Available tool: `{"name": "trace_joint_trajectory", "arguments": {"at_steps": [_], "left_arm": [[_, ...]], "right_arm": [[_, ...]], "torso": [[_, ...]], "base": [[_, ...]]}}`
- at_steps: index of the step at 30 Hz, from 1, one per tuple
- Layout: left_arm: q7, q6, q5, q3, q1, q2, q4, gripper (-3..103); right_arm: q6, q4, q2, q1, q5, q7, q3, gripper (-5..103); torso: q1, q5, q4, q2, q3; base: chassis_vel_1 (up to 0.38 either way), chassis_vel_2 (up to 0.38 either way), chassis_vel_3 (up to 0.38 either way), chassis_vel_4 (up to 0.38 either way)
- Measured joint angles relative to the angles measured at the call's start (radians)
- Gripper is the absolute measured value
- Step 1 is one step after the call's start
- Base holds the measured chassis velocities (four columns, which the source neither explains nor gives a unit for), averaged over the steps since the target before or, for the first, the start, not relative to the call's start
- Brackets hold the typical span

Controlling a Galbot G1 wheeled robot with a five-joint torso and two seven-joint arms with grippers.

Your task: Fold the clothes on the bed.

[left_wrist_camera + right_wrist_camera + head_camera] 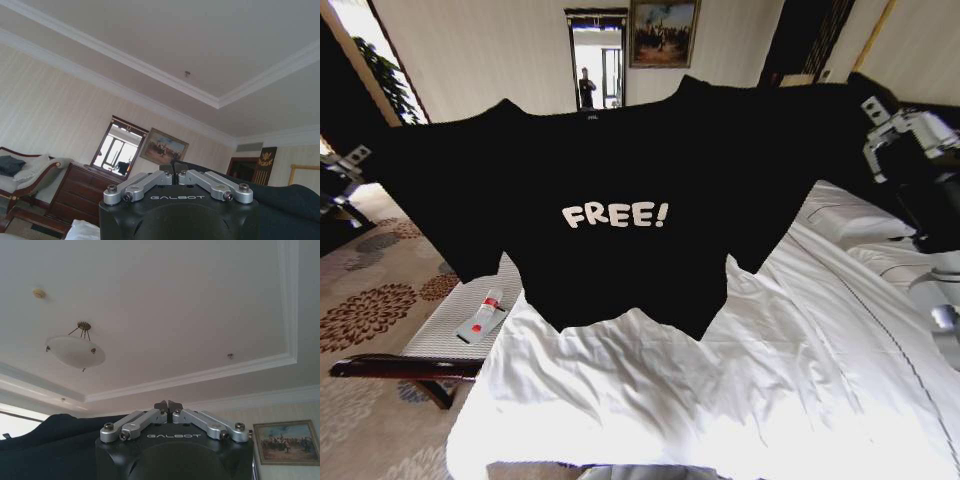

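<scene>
black t-shirt (620, 200) hung spread above the bed (770, 380), left pincer (173, 172) & right pincer (168, 405) each clamped on a shoulder. risk: thin pinch slips, shirt drops crumpled.

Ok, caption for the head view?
Both grippers hold the black T-shirt spread in the air above the white bed.

Left gripper (173, 172) and right gripper (168, 405) raised wide apart, fingers pinched together.

Black T-shirt (620, 200), white "FREE!" lettering; white bed (770, 380); brown floral carpet (370, 310).
</scene>
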Motion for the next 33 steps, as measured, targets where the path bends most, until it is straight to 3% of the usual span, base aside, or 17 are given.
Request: {"name": "trace_joint_trajectory", "arguments": {"at_steps": [1,3,7,10,13,17,18,19,20,22,23,27,28,32,33], "left_arm": [[0.0,0.0,0.0,0.0,0.0,0.0,0.0,1],[-0.021,0.0,-0.079,-0.087,0.008,0.031,0.0,1],[-0.028,0.0,-0.106,-0.134,0.002,0.062,0.0,1],[-0.031,-0.002,-0.126,-0.186,-0.008,0.105,0.0,1],[-0.032,-0.002,-0.147,-0.213,-0.014,0.132,0.001,1],[-0.036,0.004,-0.142,-0.188,-0.018,0.134,0.001,1],[-0.041,0.017,-0.114,-0.111,-0.026,0.125,0.001,1],[-0.045,0.039,-0.039,0.031,-0.042,0.106,0.002,1],[-0.046,0.06,0.015,0.122,-0.04,0.094,0.002,1],[-0.056,0.099,0.154,0.357,-0.044,0.073,0.004,1],[-0.056,0.099,0.154,0.357,-0.044,0.073,0.004,1],[-0.049,0.138,0.412,0.754,-0.086,0.055,0.041,1],[-0.049,0.138,0.412,0.754,-0.086,0.055,0.041,1],[-0.011,0.135,0.663,1.01,-0.15,0.024,0.204,1],[-0.011,0.135,0.663,1.01,-0.15,0.024,0.204,1]], "right_arm": [[0.0,0.0,0.0,0.0,0.0,0.0,0.0,0],[0.001,0.0,0.01,-0.048,0.011,-0.01,0.078,0],[-0.004,0.0,-0.017,-0.049,0.05,-0.005,0.137,0],[-0.028,0.0,-0.094,-0.037,0.138,0.019,0.248,0],[-0.061,0.0,-0.144,-0.028,0.196,0.046,0.312,0],[-0.08,0.0,-0.153,-0.022,0.188,0.069,0.3,0],[-0.099,0.0,-0.148,-0.018,0.147,0.1,0.243,0],[-0.128,-0.001,-0.126,-0.047,0.105,0.139,0.159,0],[-0.144,-0.001,-0.113,-0.063,0.083,0.16,0.1,0],[-0.19,-0.004,-0.086,-0.051,0.008,0.197,-0.114,0],[-0.19,-0.004,-0.086,-0.051,0.008,0.197,-0.114,0],[-0.238,-0.096,-0.041,0.009,-0.096,0.236,-0.505,0],[-0.238,-0.096,-0.041,0.009,-0.096,0.236,-0.505,0],[-0.217,-0.261,0.02,0.094,-0.255,0.197,-0.799,0],[-0.217,-0.261,0.02,0.094,-0.255,0.197,-0.799,0]], "torso": [[0.0,0.0,0.0,0.0,0.0],[0.0,0.0004,-0.0004,0.0,0.0],[0.0,0.0005,-0.0005,0.0,0.0],[0.0,0.0001,0.0,0.0,0.0],[0.0,0.0,-0.0001,0.0,0.0],[0.0,0.0,0.0001,0.0,0.0],[0.0,0.0003,0.0001,0.0,0.0],[0.0,0.0001,0.0002,0.0,0.0],[0.0,0.0001,-0.0012,0.0,0.0],[0.0,0.0002,-0.0009,0.0,0.0],[0.0,0.0002,-0.0009,0.0,0.0],[0.0,0.0003,0.0004,0.0,0.0],[0.0,0.0003,0.0004,0.0,0.0],[0.0,0.0005,-0.0002,0.0,0.0],[0.0,0.0005,-0.0002,0.0,0.0]], "base": [[0.0,0.0,0.0,0.0],[0.0,0.0,0.0,0.0],[0.0,0.0,0.0,0.0],[0.0,0.0,0.0,0.0],[0.0,0.0,0.0,0.0],[0.0,0.0,0.0,0.0],[0.0,0.0,0.0,0.0],[0.0,0.0,0.0,0.0],[0.0,0.0,0.0,0.0],[0.0,0.0,0.0,0.0],[0.0,0.0,0.0,0.0],[0.0,0.0,0.0,0.0],[0.0,0.0,0.0,0.0],[0.0,0.0,0.0,0.0],[0.0,0.0,0.0,0.0]]}}
